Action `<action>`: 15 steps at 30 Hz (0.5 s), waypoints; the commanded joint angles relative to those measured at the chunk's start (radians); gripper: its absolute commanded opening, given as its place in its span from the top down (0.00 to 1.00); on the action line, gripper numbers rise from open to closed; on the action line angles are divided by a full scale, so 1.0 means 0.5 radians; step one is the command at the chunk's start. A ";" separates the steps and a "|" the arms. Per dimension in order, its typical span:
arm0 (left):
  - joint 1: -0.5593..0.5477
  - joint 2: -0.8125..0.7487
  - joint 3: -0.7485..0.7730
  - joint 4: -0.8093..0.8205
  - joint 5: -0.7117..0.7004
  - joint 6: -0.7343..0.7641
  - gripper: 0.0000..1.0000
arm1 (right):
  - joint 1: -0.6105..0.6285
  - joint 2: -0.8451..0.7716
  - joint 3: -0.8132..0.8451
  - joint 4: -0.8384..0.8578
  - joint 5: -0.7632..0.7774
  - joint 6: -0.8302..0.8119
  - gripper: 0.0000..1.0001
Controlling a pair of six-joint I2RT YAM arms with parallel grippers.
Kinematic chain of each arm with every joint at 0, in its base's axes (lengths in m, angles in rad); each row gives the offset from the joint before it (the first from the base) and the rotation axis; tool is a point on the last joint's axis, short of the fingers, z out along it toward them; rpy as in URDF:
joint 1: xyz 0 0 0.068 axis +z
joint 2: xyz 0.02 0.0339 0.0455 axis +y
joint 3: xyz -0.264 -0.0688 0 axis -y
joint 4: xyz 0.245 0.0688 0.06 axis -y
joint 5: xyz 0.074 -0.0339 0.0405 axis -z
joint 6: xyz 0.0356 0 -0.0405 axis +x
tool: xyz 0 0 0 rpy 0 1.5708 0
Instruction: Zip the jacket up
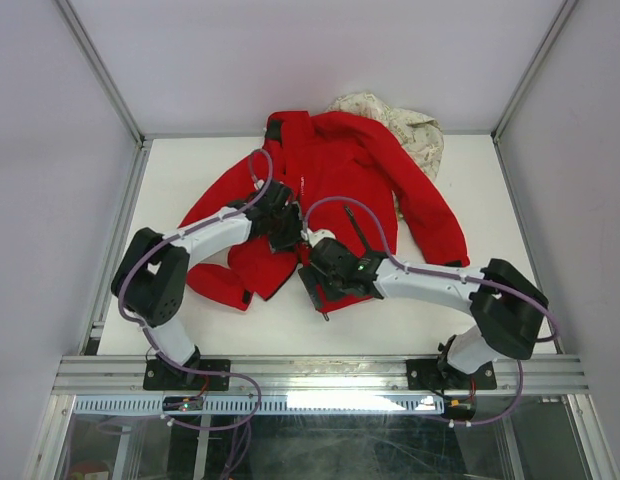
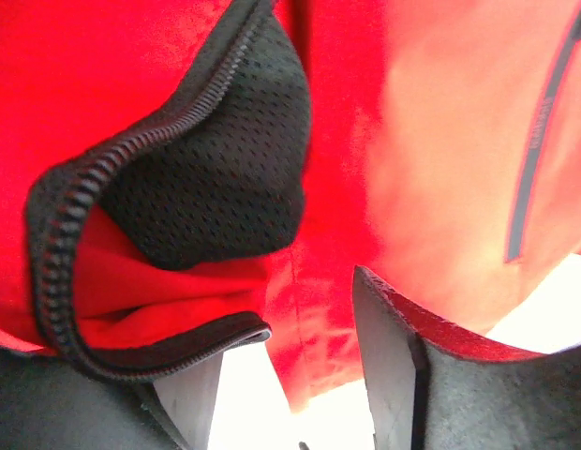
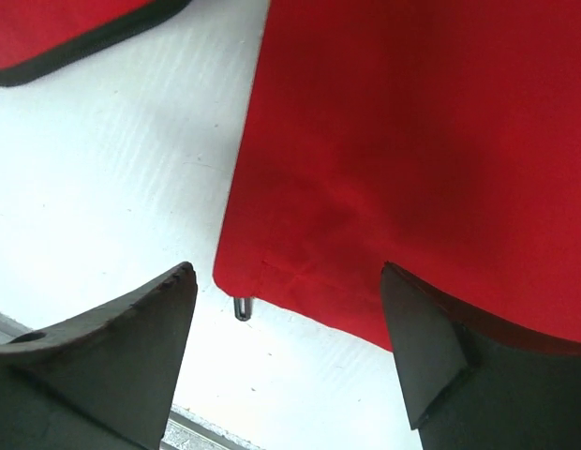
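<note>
Top external view shows a white tabletop (image 1: 190, 170) with the jacket (image 1: 340, 160) spread on its middle and far part, collar far, sleeves going out to the left and the right. A cream floral garment (image 1: 418, 130) lies partly under the jacket's far right shoulder. Both arms reach over the near part of the jacket. The left end effector (image 1: 278, 222) is above the left front panel, and the right end effector (image 1: 328, 272) is above the near hem.

On the left wrist view the fingers stand apart and grip nothing; a curled edge with dark zipper teeth (image 2: 61, 281) and black mesh lining (image 2: 216, 159) lies just over one finger. On the right wrist view the fingers are also wide apart, with the hem corner between them and a small metal zipper end (image 3: 242, 307) at its edge.
</note>
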 commanded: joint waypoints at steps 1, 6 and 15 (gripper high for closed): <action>0.120 -0.298 -0.019 0.180 0.135 0.042 0.41 | 0.111 0.135 0.179 -0.096 0.150 -0.047 0.20; 0.253 -0.572 -0.153 0.165 0.275 0.048 0.31 | 0.209 0.315 0.320 -0.184 0.240 -0.042 0.21; 0.337 -0.951 -0.268 -0.064 0.230 0.138 0.26 | 0.237 0.554 0.488 -0.347 0.419 0.008 0.44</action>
